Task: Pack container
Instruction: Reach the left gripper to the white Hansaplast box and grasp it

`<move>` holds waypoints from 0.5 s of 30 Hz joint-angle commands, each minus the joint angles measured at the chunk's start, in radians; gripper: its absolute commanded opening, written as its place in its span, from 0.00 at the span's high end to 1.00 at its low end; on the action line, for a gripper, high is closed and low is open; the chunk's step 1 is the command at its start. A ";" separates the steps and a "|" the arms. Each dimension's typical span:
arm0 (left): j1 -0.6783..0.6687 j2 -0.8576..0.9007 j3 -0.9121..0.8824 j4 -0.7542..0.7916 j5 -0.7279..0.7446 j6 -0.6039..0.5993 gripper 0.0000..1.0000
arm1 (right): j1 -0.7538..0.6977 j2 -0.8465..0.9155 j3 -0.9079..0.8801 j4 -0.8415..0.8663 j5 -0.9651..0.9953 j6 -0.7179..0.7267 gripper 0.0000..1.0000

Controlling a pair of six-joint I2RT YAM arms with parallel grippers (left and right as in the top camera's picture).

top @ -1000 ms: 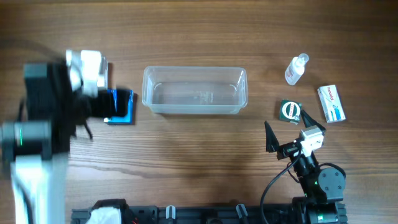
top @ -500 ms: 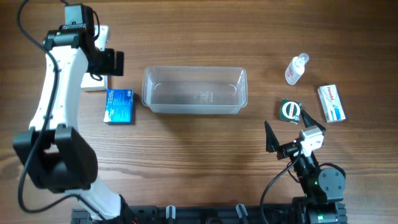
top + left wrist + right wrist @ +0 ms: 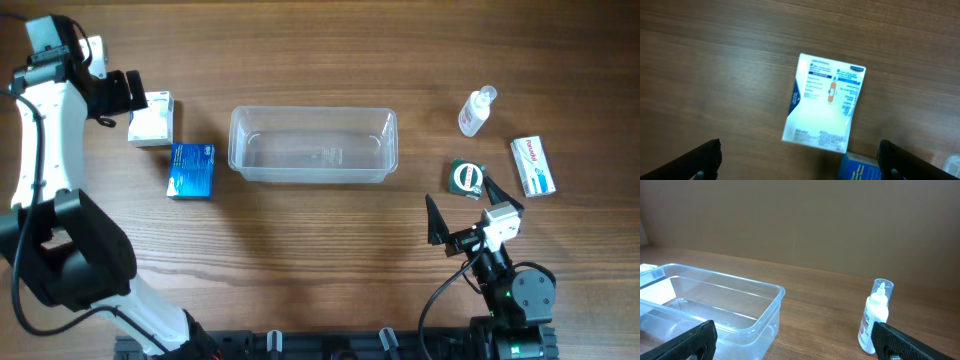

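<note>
The clear container (image 3: 313,145) sat a little above the middle of the overhead frame on the wooden worktop (image 3: 320,250). Its long side ran left to right and nothing lay inside it.

Left of it, near its lower left corner but apart from it, a blue box (image 3: 191,171) lay flat. A white box (image 3: 152,118) lay up and to the left of that, the two almost corner to corner; whether they touched I could not tell.

The left arm (image 3: 35,150) ran up the left edge of the frame to the upper left corner. Its jaws stood spread as wide as they go, with nothing held. In the left wrist view the dark fingertips (image 3: 702,160) showed only at the bottom corners, and the white box lay on the wood between and beyond them.

In the upper right of the overhead frame stood a small white bottle (image 3: 476,110), upright in the right wrist view. Below it lay a small square green item (image 3: 466,177), and to the right of that a white printed box (image 3: 533,166). The right arm (image 3: 500,265) sat at the lower right. Its jaws were likewise wide open and empty, just below the green item in the frame. Its wrist view looked across at the tub and the bottle.
</note>
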 commanded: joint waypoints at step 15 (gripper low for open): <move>-0.005 0.229 0.014 0.108 0.175 0.103 0.00 | -0.004 -0.007 -0.001 0.003 0.006 -0.005 0.00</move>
